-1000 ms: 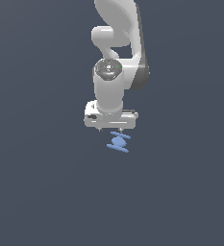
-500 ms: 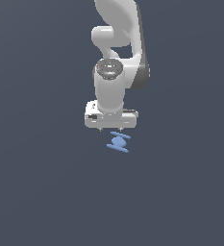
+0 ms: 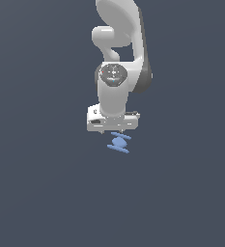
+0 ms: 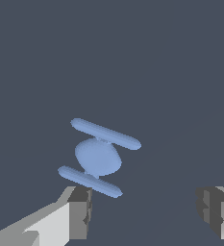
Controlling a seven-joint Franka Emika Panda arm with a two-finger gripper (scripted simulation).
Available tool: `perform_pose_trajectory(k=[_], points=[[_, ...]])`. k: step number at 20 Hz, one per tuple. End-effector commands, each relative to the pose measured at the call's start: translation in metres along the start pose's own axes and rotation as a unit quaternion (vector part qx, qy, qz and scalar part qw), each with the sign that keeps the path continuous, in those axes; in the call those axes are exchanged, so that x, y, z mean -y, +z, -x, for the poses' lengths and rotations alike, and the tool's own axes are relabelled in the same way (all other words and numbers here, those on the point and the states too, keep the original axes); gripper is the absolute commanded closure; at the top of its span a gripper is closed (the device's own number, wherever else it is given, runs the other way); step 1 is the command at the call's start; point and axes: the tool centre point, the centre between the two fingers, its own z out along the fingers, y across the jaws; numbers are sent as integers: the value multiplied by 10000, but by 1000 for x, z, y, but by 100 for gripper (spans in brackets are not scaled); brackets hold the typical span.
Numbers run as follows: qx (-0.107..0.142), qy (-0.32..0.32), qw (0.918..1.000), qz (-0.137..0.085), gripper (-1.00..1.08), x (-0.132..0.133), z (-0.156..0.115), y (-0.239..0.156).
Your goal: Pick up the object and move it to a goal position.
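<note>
The object [image 3: 118, 143] is a small light-blue item with two flat elongated lobes on either side of a rounded middle, lying on the dark grey floor. In the exterior view the white gripper [image 3: 113, 130] hangs just above and slightly behind it, its fingers mostly hidden under the hand. In the wrist view the object [image 4: 98, 156] lies ahead of the gripper [image 4: 144, 211], nearer one fingertip [image 4: 80, 211] than the other [image 4: 212, 209]. The jaws stand wide apart with nothing between them. The gripper is open and empty.
The white arm [image 3: 118, 72] rises straight up above the gripper. The floor [image 3: 36, 183] is a plain dark grey surface. No goal marker shows.
The arm has shifted slightly toward the exterior view's right and a little lower over the object. The object has not moved.
</note>
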Motion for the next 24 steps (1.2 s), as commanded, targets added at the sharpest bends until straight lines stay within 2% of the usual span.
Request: perform_pose_trajectory(k=[1,7,12,18,24], points=[[90,-236,9997,39,-60,2,-2,4],[405,-1038,9936,159,-60,6,-9,15],[753,-1861,9793,257,-60,9,-15,28],[1187,-2805,9519,333,-60,12,-20,43],[1630,-3679,9148,359,-60,13,-25,57]])
